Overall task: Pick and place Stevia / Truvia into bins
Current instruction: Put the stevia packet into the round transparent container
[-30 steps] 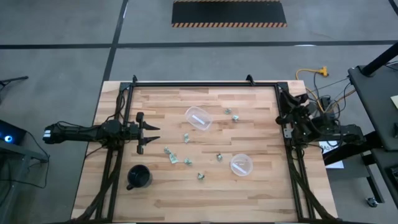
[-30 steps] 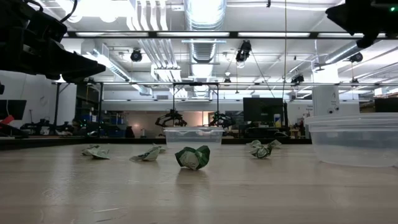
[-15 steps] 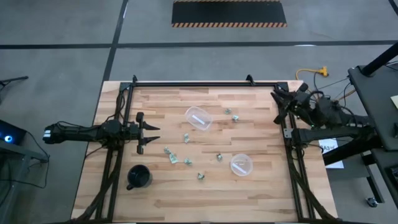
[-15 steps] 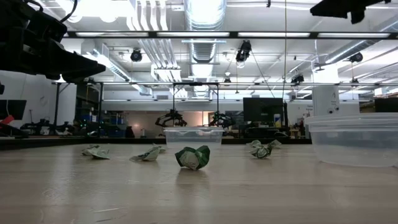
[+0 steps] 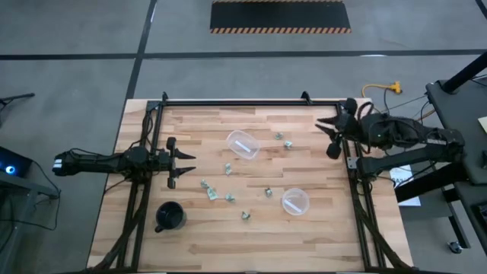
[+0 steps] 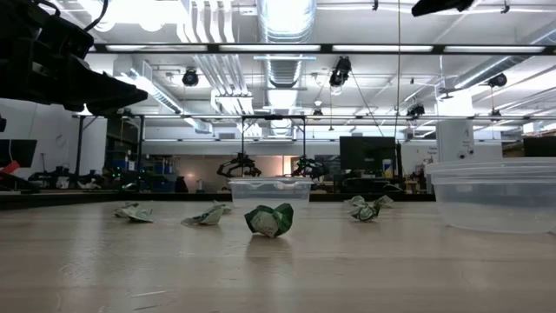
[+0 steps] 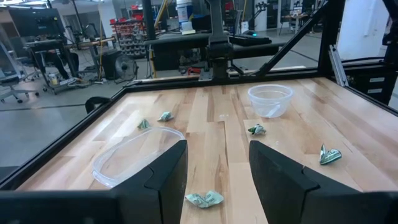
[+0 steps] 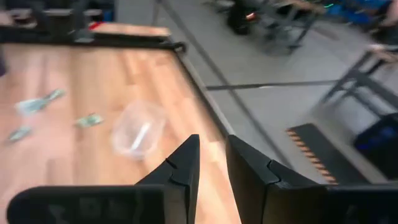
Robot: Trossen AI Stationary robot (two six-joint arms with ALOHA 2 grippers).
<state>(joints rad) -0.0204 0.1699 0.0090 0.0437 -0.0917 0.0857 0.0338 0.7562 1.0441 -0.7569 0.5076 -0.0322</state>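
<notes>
Several crumpled green-and-white Stevia packets lie loose on the wooden table, among them one (image 5: 227,167), one (image 5: 212,194), one (image 5: 268,192), one (image 5: 246,217) and a pair (image 5: 284,140). One clear cup (image 5: 243,144) sits toward the far side and another (image 5: 295,202) toward the near right. Each shows a whitish strip inside. My left gripper (image 5: 190,164) hangs open over the table's left part, pointing right; a packet (image 7: 204,199) lies just ahead of it. My right gripper (image 5: 323,138) is open above the table's right edge, pointing left, with the far cup (image 8: 138,129) ahead.
A black mug (image 5: 170,217) stands at the near left. A black metal frame (image 5: 251,102) runs around the table, with rails (image 5: 351,183) along both sides. In the low view one packet (image 6: 269,219) sits mid-table and the near cup (image 6: 495,196) fills the right.
My right arm has swung out from beside the right rail toward the table's left, bringing its gripper in over the right edge. The left arm, packets and cups have stayed put.
</notes>
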